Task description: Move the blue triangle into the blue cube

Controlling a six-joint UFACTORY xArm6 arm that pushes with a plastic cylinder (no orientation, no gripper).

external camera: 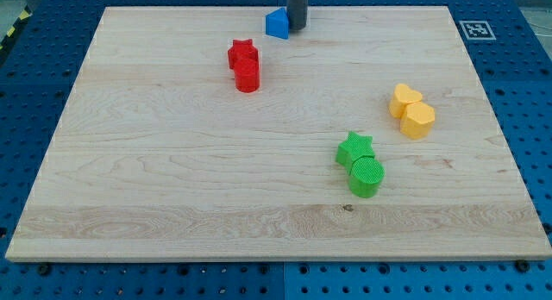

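My tip (pixel 297 28) touches the right side of a blue block (pixel 277 23), shape unclear, at the counter's (pixel 172 188) top edge; no hand on this rod; red star (pixel 243 53) below-left.

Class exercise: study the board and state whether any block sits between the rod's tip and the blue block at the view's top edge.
Nothing does. My tip stands right beside the blue block, on its right in the view, apparently touching it. The red pair lies lower left, clear of them. No second blue block is visible, so the path onward cannot be judged.
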